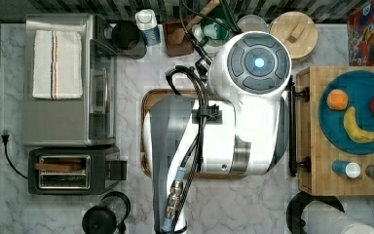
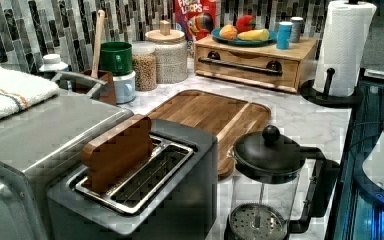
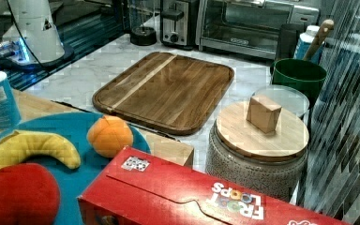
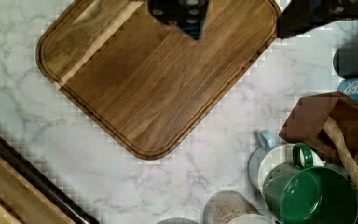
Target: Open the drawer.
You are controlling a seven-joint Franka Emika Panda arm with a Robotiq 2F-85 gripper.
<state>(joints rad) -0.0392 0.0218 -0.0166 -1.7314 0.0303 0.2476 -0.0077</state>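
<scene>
Dark gripper (image 4: 182,16), jaws' state unclear, hangs at the frame's top over the brown rounded wooden tray (image 4: 154,79); the light bamboo drawer (image 2: 250,62), lower left, sits closed.

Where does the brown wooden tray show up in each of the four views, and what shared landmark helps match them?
Top view: brown wooden tray at centre, mostly under the arm.
Left view: tray mid-frame, in front of the drawer.
Right view: tray upper centre.
Wrist view: tray across the upper middle.
Shared landmark: the green mug.
</scene>
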